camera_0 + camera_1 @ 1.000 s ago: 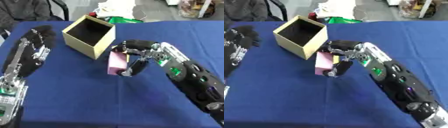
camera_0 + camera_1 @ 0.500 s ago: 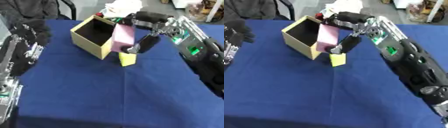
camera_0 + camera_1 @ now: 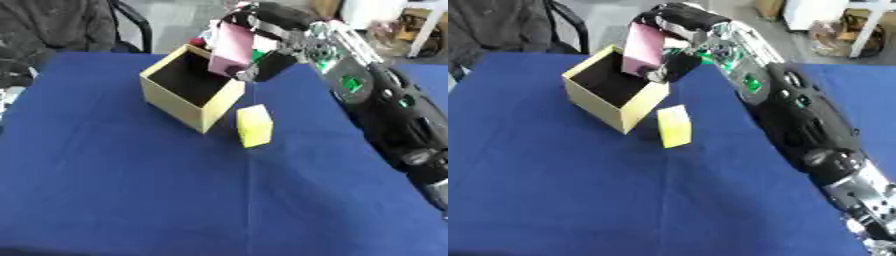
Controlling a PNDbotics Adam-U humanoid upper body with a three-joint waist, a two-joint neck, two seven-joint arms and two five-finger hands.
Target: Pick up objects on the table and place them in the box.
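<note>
My right hand (image 3: 267,25) is shut on a pink block (image 3: 231,48) and holds it tilted over the far right rim of the open tan box (image 3: 188,89). The block's lower end hangs just above the box's dark inside. A yellow block (image 3: 255,125) stands on the blue tablecloth (image 3: 131,190) just right of the box's near corner. My right arm (image 3: 798,110) stretches in from the lower right. Only a grey sliver at the left edge hints at my left arm; the left hand is out of view.
A dark chair (image 3: 131,27) and dark cloth sit beyond the table's far left edge. White and green things (image 3: 255,52) lie behind the box. Cluttered shelving (image 3: 842,30) stands at the far right.
My right hand has lifted the pink block from the cloth and carried it up over the box. The yellow block it hid now shows. My left arm has moved out of the view.
</note>
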